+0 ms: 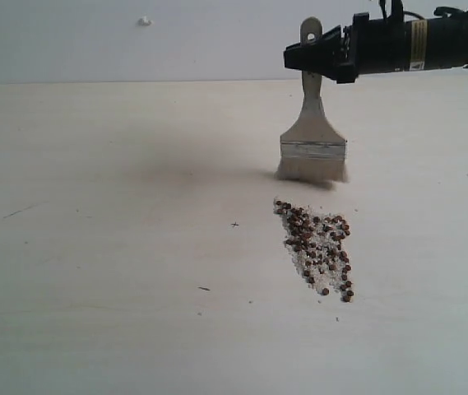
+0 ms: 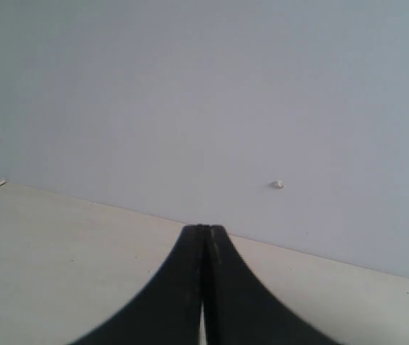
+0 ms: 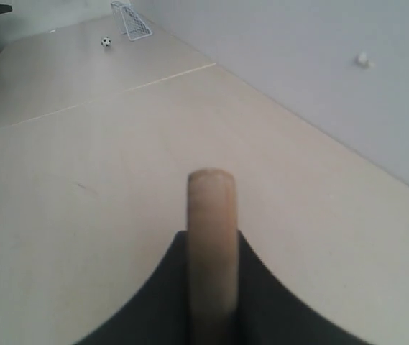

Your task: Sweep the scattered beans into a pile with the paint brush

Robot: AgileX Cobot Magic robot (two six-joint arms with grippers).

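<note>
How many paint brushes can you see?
1. The paint brush hangs upright in the right gripper, with its bristles down by the table, just beyond the beans in the exterior view. No other brush shows in any view.

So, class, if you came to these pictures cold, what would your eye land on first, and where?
The paint brush hangs upright from the right gripper, clamped on its handle, right of centre in the exterior view, bristles down at the table. Just nearer the camera lie the beans, a dark reddish patch mixed with white crumbs. The left gripper is shut and empty.
</note>
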